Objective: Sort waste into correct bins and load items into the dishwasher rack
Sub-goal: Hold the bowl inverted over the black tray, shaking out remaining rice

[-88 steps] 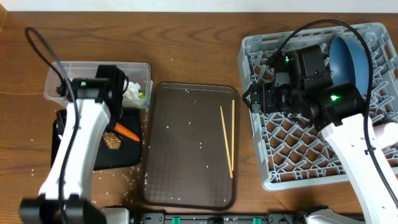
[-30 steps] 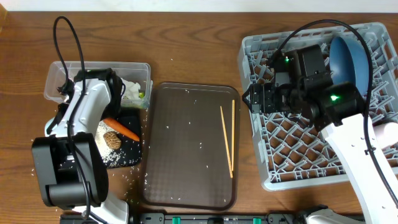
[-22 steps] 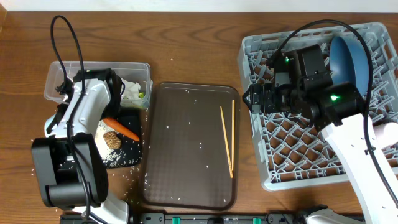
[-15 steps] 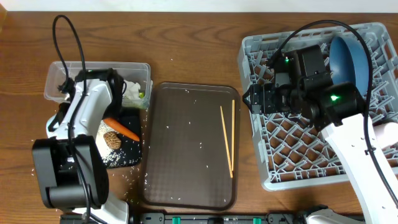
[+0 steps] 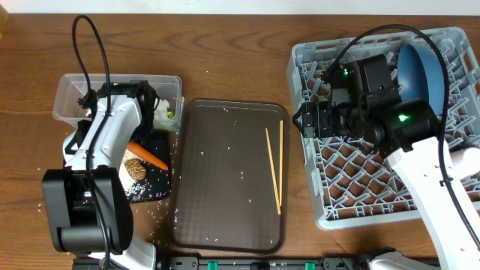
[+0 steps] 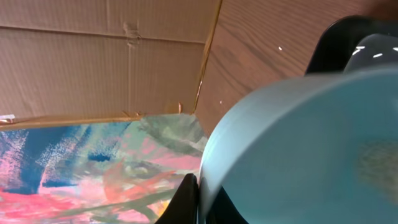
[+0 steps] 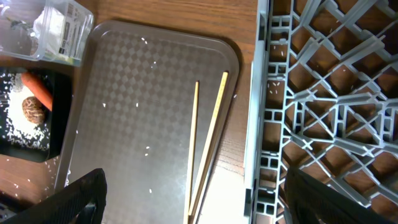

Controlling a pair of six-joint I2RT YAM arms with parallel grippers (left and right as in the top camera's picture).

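Worktop (image 5: 225, 60) wood-grained, slight sheen. Serving tray (image 5: 217, 202) matt, chequer-textured. Rack (image 5: 360, 195) grey moulded plastic. Box (image 5: 71, 94) clear plastic. Chopsticks (image 5: 274, 172) bare wood. Light-blue cup (image 6: 298, 143) smooth.

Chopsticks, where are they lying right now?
In the overhead view the two chopsticks lie side by side on the right part of the brown serving tray, near the left edge of the grey dishwasher rack.

Overhead: straight down, brown serving tray (image 5: 225, 176) central. Right wrist: nearer, downward from the tray's right edge, sharing tray and chopsticks (image 7: 193, 147). Left wrist: left of tray, sideways, against light-blue cup (image 6: 298, 149).
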